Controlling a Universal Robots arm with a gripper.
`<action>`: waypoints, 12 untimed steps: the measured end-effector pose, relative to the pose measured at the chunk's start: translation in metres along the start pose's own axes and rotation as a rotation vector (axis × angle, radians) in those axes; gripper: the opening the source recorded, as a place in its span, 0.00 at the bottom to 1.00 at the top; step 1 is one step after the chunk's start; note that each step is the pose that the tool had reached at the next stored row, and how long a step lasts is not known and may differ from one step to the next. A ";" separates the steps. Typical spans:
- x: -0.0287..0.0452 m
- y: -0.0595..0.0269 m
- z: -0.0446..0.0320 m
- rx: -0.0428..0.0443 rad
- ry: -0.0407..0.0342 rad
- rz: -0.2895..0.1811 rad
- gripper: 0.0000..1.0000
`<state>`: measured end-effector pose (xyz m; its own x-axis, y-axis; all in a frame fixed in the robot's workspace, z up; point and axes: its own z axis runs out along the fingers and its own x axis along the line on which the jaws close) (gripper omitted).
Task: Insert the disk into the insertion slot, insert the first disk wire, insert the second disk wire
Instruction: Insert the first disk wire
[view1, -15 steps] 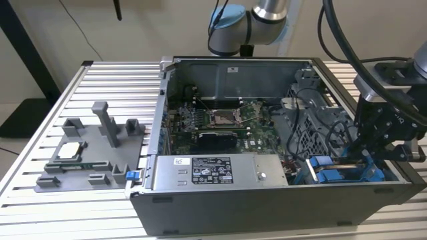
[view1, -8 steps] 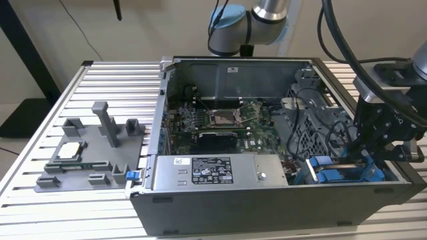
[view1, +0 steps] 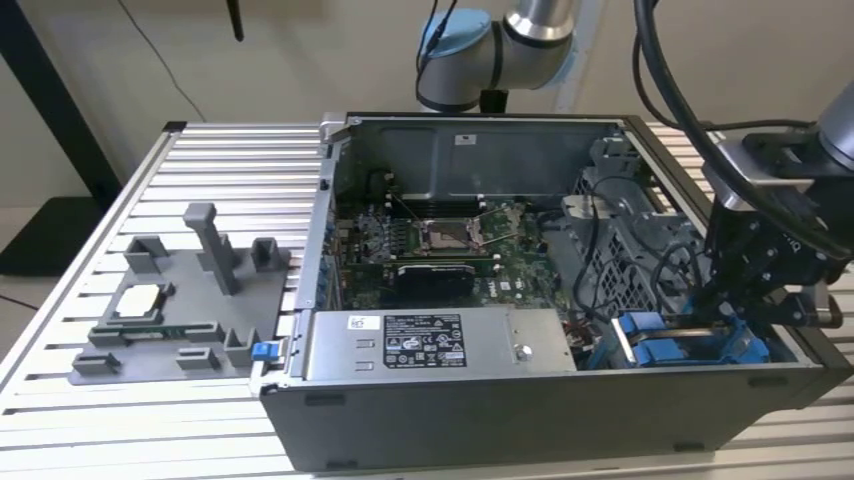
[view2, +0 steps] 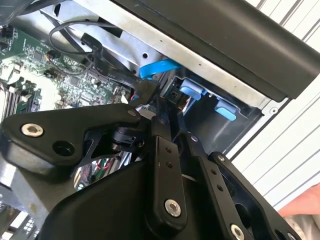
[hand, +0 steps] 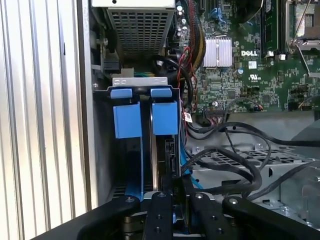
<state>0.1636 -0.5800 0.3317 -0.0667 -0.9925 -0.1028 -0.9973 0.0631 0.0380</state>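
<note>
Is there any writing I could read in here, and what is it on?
Black-and-white sticker on the grey metal box: too small to read.
White sticker on the case's back wall: too small.
Circuit board: a white maker's mark; other lettering too small.

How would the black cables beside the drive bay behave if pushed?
The black cables probably bend easily and spring back: they lie in loose loops over the metal cage. Likely light, since some arch unsupported. They may snag, as several cross one another.

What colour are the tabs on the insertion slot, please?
Bright blue; the tabs show best in the first wrist view.
</note>
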 end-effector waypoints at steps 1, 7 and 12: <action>0.0000 0.0000 0.0008 -0.0004 -0.0020 0.000 0.00; -0.0003 0.0001 -0.0030 -0.0002 -0.0021 0.000 1.00; -0.0016 0.0006 -0.0160 -0.0001 -0.0017 0.000 1.00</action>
<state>0.1636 -0.5801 0.3478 -0.0667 -0.9923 -0.1045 -0.9973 0.0630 0.0381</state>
